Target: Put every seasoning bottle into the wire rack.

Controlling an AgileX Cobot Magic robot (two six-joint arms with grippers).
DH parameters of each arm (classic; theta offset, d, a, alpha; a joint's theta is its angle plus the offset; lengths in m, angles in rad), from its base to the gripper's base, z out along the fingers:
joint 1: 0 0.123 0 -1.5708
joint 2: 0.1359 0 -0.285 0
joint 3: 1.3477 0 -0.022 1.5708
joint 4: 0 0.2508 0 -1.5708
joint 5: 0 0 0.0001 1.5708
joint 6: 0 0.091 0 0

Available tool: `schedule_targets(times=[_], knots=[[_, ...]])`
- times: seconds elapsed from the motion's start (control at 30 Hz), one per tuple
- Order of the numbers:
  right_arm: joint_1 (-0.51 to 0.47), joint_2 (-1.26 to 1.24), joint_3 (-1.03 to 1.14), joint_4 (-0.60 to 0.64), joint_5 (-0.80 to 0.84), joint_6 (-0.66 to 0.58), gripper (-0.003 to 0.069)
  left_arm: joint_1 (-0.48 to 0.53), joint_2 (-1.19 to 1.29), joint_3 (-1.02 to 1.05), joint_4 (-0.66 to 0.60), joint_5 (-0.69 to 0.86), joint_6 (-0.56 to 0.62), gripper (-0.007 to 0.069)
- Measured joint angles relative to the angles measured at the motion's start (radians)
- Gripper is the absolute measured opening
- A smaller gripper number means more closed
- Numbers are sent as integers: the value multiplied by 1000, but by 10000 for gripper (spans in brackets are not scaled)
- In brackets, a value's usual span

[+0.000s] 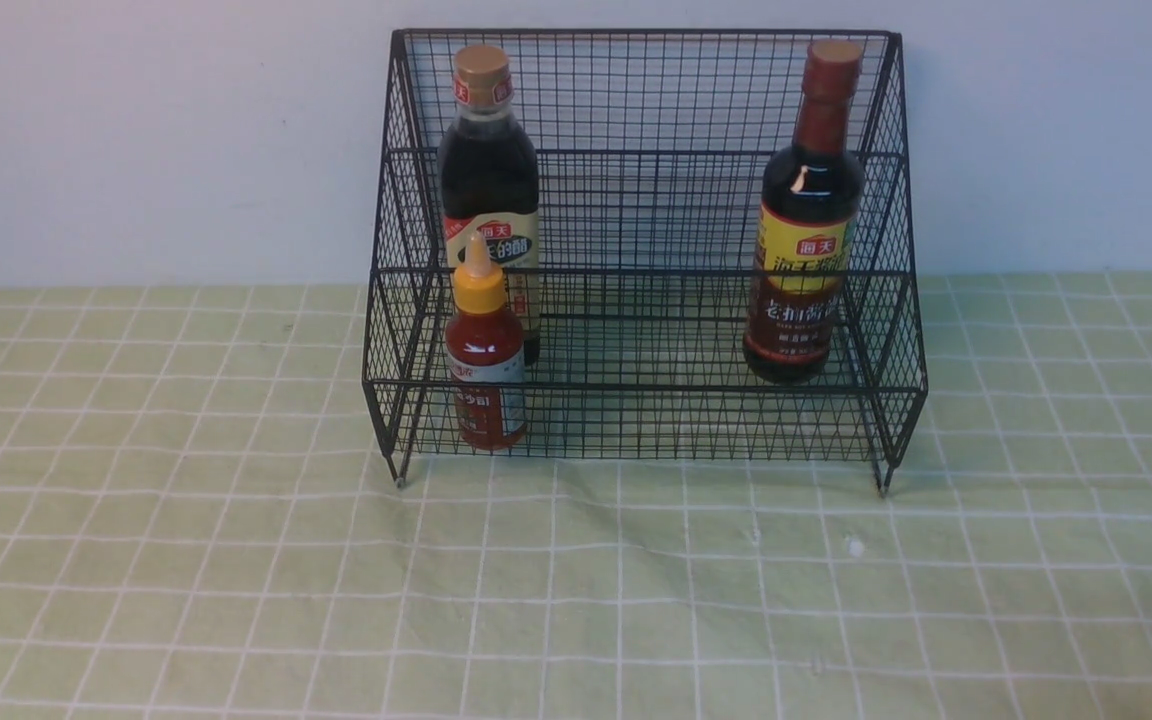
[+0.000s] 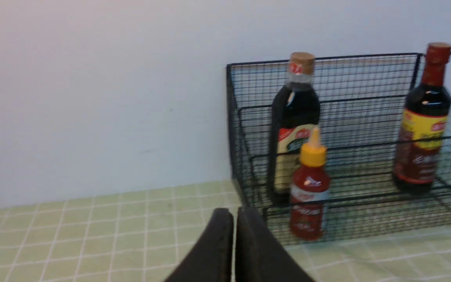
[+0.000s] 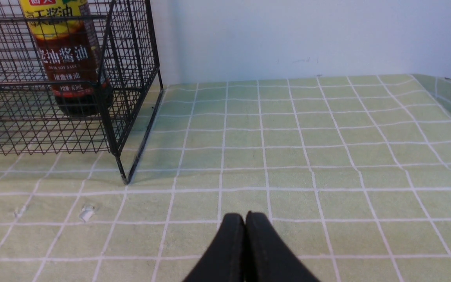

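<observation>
All three bottles in rack [image 1: 646, 385]. Vinegar [image 1: 489, 185] at rack's left, gold cap up; I see sauce [image 1: 489, 370], yellow nozzle up, in front of it. Soy [image 1: 804, 220] at rack's right, red-brown cap up, leaning slightly. Rack stands on checked cloth [image 1: 636, 600], near wall [image 1: 156, 140]. My left gripper [image 2: 235, 219]: jaws closed together, nothing held. My right gripper [image 3: 245, 221]: jaws closed together, nothing held, cloth beyond tips.

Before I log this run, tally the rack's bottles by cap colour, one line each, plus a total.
Gold cap: 1 bottle
Brown-red cap: 1 bottle
Yellow nozzle cap: 1 bottle
Total: 3 bottles in the wire rack
</observation>
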Motion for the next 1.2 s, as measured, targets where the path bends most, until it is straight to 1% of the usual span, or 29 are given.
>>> schedule_targets(times=[0.1,0.13,0.17,0.37,0.6,1.2], knots=[[0,0,0,0,0,0,-15,74,-87,209,0,-75,14,-6],[0,0,0,0,0,0,-15,77,-92,220,0,-76,14,-6],[0,0,0,0,0,0,-15,97,-115,303,0,-93,15,-6],[0,0,0,0,0,0,-15,104,-122,493,1,-116,22,-6],[0,0,0,0,1,0,-15,106,-122,510,1,-165,22,-6],[0,0,0,0,1,0,-15,106,-122,511,1,-166,22,-6]])
